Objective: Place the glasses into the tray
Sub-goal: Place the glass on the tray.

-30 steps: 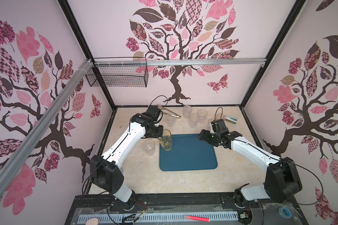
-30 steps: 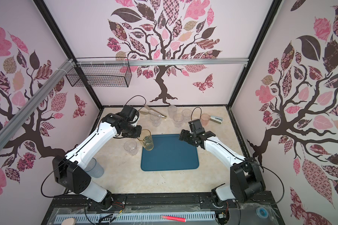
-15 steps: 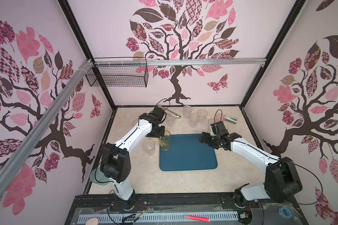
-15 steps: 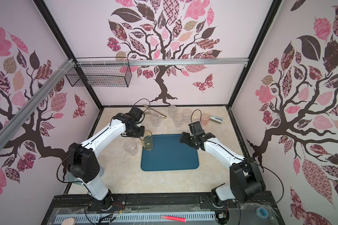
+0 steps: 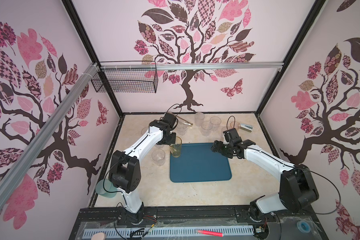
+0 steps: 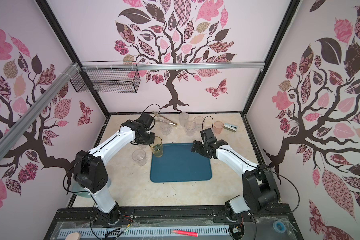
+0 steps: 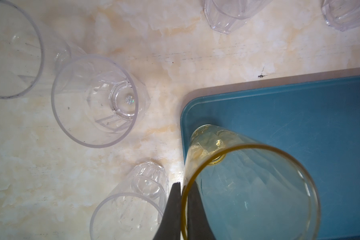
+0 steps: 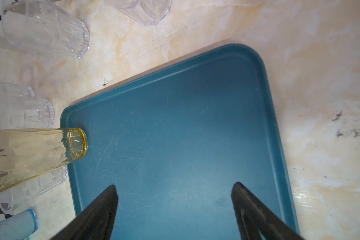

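The first glass looks nearly placed: the left fingers [image 7: 172, 212] pinch the amber glass [image 5: 176, 148] by its rim, its base at the tray [image 5: 200, 166] corner beneath them. The right fingers [image 8: 100, 212] gape empty over the tray. All the other glasses [image 5: 158, 156] wait on the counter [image 5: 154, 191] beyond.

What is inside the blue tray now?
Only the tall amber glass, base at one corner, rim pinched by the shut left gripper. The rest of the tray is bare. The open right gripper covers part in both top views; its wrist view shows nothing there.
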